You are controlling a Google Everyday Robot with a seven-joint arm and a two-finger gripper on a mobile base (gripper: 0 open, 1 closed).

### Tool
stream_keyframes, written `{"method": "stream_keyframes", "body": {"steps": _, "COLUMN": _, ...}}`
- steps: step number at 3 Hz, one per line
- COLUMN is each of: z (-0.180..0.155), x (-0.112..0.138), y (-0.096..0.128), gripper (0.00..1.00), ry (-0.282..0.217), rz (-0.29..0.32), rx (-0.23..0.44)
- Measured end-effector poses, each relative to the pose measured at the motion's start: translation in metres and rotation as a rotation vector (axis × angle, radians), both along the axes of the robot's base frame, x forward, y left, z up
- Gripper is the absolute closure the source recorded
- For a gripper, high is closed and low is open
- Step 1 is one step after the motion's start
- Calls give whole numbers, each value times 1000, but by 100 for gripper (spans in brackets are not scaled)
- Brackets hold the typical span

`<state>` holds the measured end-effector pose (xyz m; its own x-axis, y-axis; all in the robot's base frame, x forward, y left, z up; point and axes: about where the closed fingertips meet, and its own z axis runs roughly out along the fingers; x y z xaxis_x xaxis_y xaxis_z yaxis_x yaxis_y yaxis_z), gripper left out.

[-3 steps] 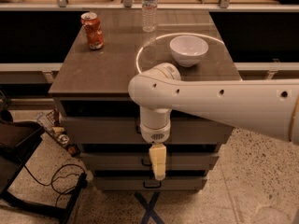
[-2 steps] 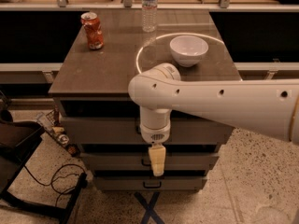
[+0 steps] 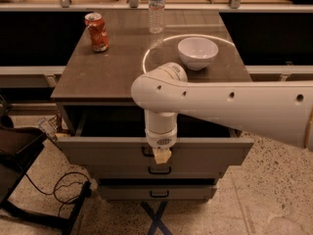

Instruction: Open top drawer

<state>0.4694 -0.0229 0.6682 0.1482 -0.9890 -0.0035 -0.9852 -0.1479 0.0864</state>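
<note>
Top drawer stands out from under the counter. Its front sits well forward of the counter edge, and the dark inside shows behind it. The middle drawer and the bottom drawer below look shut.

The arm reaches in from the right and bends down over the drawer front. The pincer hangs at the centre of that front, right on the black pull. I cannot tell whether it is spread or pinching the pull, because the wrist hides the contact.

On the counter: can back left, bottle at the back, bowl to the right. All sit well behind the drawer opening and none is in the way.

My read is that the pull-out step is largely done and the drawer counts as open or close to it.

For the next move, if I want more travel I pull straight out along the drawer's line. Any sideways drag could bind it. If this is far enough, I let go of the pull and back the pincer away and up, without nudging the front inward.
</note>
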Motion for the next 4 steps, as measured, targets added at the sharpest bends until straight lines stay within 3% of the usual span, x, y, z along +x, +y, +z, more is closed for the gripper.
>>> {"method": "stream_keyframes", "body": {"steps": 1, "z": 6, "x": -4, "y": 4, "gripper": 96, "ry": -26, "rz": 12, "rx": -19}}
{"method": "stream_keyframes", "body": {"steps": 3, "z": 61, "x": -25, "y": 10, "gripper": 100, "ry": -183, "rz": -11, "rx": -90}}
{"method": "stream_keyframes", "body": {"steps": 4, "z": 78, "x": -29, "y": 10, "gripper": 100, "ry": -231, "rz": -17, "rx": -108}}
